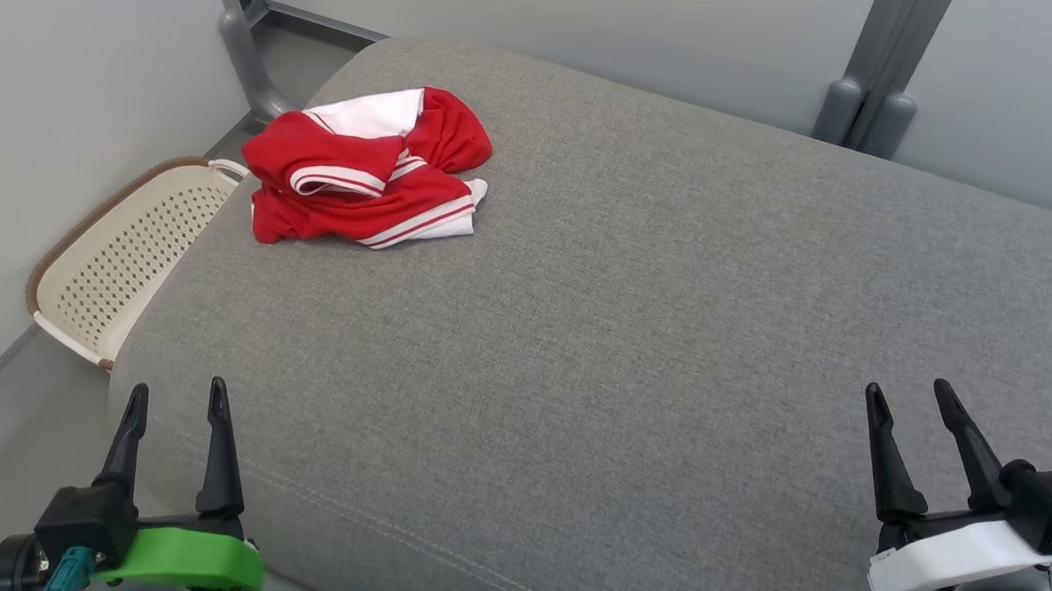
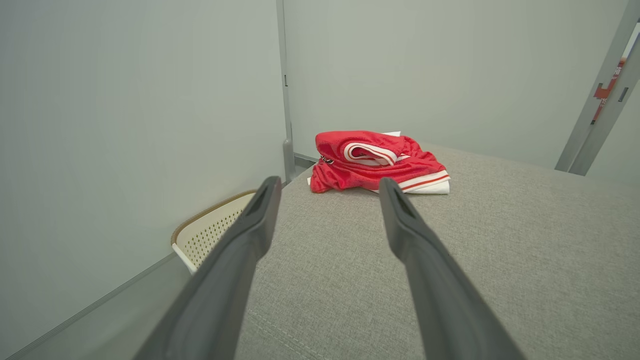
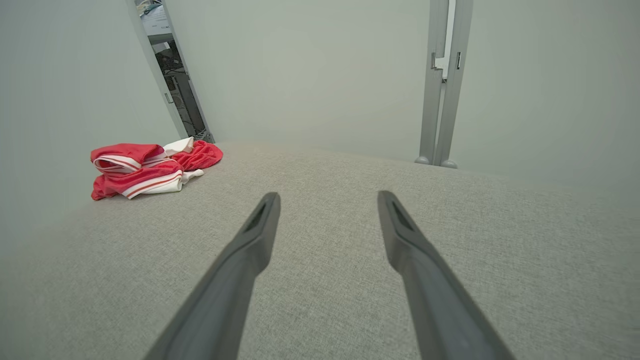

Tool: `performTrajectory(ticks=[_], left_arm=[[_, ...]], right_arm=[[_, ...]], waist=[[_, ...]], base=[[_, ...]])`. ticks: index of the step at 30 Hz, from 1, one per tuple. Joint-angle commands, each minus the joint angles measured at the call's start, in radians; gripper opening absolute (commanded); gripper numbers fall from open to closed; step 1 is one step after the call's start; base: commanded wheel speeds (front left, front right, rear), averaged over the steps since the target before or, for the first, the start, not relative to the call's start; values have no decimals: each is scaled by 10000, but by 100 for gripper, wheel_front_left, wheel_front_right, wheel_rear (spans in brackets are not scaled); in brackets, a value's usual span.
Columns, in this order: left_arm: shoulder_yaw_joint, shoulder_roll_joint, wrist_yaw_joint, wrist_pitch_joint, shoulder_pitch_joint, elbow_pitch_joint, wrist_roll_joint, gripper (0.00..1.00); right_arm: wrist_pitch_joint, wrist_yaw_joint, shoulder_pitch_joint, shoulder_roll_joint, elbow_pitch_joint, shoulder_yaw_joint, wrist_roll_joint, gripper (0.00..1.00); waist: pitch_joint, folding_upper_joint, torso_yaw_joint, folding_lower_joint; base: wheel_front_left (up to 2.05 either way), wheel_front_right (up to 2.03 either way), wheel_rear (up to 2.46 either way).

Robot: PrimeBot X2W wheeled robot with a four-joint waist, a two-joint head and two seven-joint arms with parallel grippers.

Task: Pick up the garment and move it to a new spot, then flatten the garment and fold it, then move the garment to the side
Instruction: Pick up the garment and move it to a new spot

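A crumpled red garment with white panels and stripes lies bunched at the far left of the grey cushioned surface. My left gripper hovers open at the near left corner, well short of the garment, nothing between its fingers. At the near right, my right gripper is open and empty too. Its wrist view shows the garment far off to the left, beyond its spread fingers.
A cream perforated basket with a brown rim stands on the floor beside the cushion's left edge, also seen in the left wrist view. Pale walls and grey metal posts close in the back and left.
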Motion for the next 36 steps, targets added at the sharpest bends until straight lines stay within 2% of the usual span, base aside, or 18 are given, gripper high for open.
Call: performTrajectory(ticks=[1, 11, 15, 23, 30, 36], left_arm=[[21, 35, -38, 0, -309, 38, 104, 100], [382, 399, -66, 0, -2643, 456, -145, 100], [650, 636, -24, 0, -4312, 838, -363, 100], [1054, 1261, 49, 1, -6774, 1871, -630, 100], [1306, 1901, -22, 5, -8326, 3450, -747, 100], [1251, 2257, -14, 169, -9272, 4992, -799, 100]], right_arm=[[-27, -19, -106, -97, -61, -41, -5, 100], [324, -19, -591, -820, -735, -384, -96, 100], [502, -19, -868, -1314, -1238, -902, -2, 100], [573, -19, -1068, -1890, -2038, -1883, -35, 100], [771, -19, -839, -2011, -2975, -2721, -130, 100], [1095, -19, -683, -2099, -3862, -3298, -102, 100]], waist=[[119, 0, -119, 0], [1434, 0, -1298, 0], [2515, 0, -2095, 0], [4030, 0, -3111, 0], [4951, 0, -3581, 0], [5563, 0, -3630, 0]], base=[[0, 0, 0], [0, 0, 0], [0, 0, 0], [0, 0, 0], [0, 0, 0], [0, 0, 0]])
